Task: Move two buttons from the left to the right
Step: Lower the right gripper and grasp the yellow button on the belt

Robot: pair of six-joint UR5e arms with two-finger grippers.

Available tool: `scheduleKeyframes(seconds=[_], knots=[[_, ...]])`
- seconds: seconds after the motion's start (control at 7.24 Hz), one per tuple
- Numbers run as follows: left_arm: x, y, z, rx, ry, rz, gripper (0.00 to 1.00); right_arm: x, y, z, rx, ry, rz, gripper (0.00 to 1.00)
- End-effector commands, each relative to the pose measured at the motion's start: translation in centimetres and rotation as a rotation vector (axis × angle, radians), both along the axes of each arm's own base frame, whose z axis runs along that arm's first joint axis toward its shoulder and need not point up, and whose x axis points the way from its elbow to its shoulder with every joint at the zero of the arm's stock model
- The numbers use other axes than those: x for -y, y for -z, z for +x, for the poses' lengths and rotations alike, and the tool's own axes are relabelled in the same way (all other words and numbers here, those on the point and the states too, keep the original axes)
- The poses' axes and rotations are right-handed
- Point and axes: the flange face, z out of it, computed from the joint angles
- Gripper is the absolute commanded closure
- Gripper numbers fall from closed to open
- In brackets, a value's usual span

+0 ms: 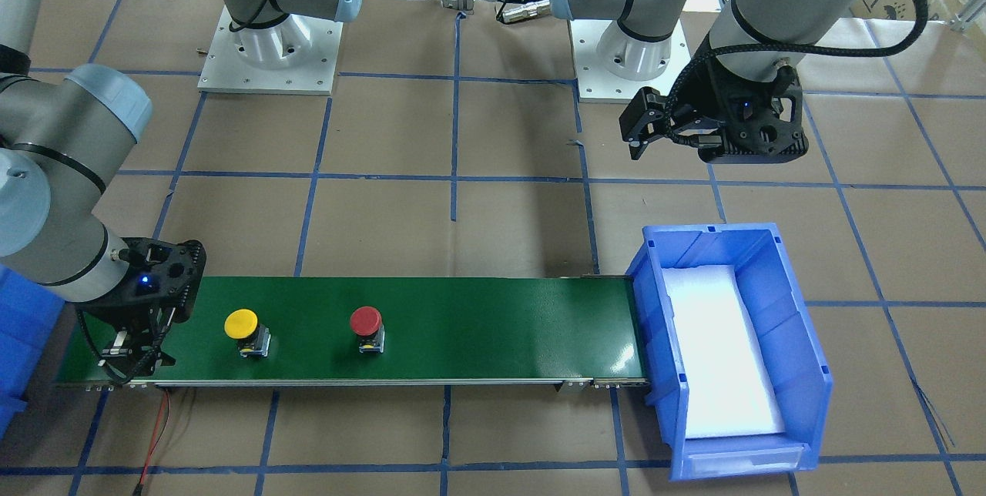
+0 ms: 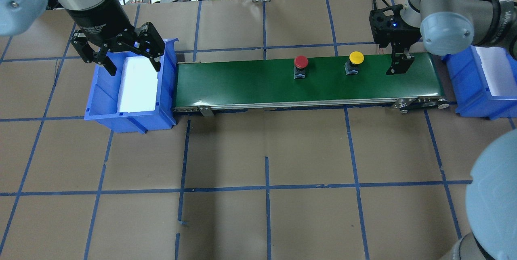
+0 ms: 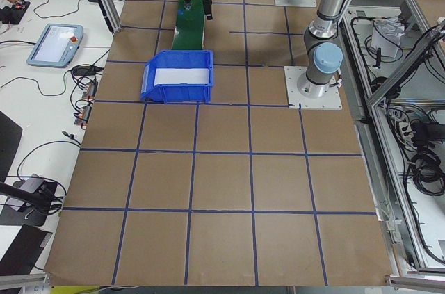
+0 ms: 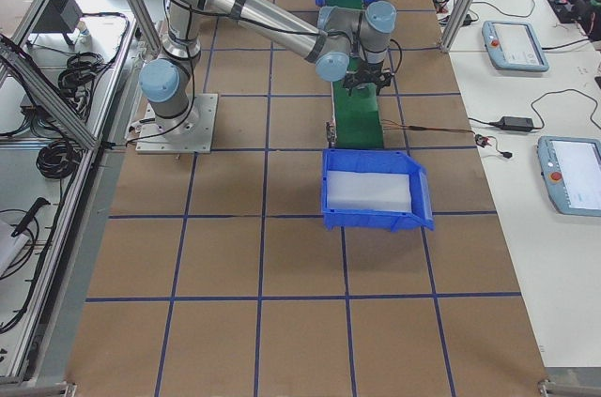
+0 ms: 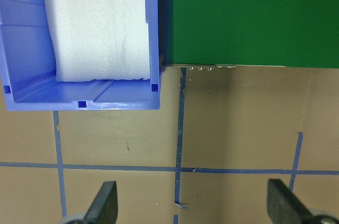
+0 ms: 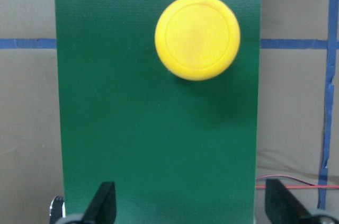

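The green belt [image 2: 250, 80] is being occupied by both buttons. The left gripper [image 2: 133, 67] is being held open near the blue bin [image 2: 129, 122], and the right gripper [image 2: 400, 65] open over the belt's end, with fingers being cropped in the wrist views. The yellow button [image 2: 356, 57] is being shown just beside the right gripper, its base visible there, and the red button [image 2: 301, 61] mid-belt.

Green conveyor belt [image 2: 242, 82]; blue bins [image 2: 169, 90] (white foam [image 2: 139, 82] inside) at both ends

Overhead cam: behind me, looking fwd & down; front cam faces me across the table [image 1: 385, 226], steep. Both share the whole belt [image 2: 250, 82]. Side cams look along the table from each end, far off. My L wrist cam: straight down, close, on bin [image 5: 79, 102] & belt end; R wrist cam: belt & yellow button [image 6: 197, 37].
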Motion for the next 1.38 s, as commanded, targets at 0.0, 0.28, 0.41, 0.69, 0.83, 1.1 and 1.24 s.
scheduleKeyframes(seconds=[0.0, 0.28, 0.41, 0.69, 0.83, 1.1, 1.24], knots=[[0.0, 0.0, 0.0, 0.001, 0.0, 0.0, 0.0, 0.0, 0.2, 0.0, -0.005, 0.0, 0.004, 0.0], [0.0, 0.0, 0.1, 0.001, 0.002, 0.0, 0.0, -0.1, -0.2, 0.0, -0.004, 0.006, -0.001, 0.0], [0.0, 0.0, 0.2, 0.003, 0.008, 0.0, 0.0, -0.1, -0.2, 0.1, -0.003, 0.004, -0.001, 0.0], [0.0, 0.0, 0.2, 0.008, 0.009, 0.0, 0.0, -0.2, -0.4, 1.4, -0.005, -0.009, -0.005, 0.0], [0.1, 0.1, 0.2, 0.006, 0.009, 0.001, 0.0, -0.2, -0.6, 2.6, -0.009, -0.003, -0.008, 0.0], [0.0, 0.0, 0.2, 0.01, 0.009, 0.0, 0.0, -0.2, -0.2, 3.2, -0.008, -0.008, -0.002, 0.0], [0.0, 0.0, 0.2, 0.01, 0.009, 0.0, 0.0, -0.2, -0.3, 3.1, -0.01, -0.006, -0.003, 0.0]])
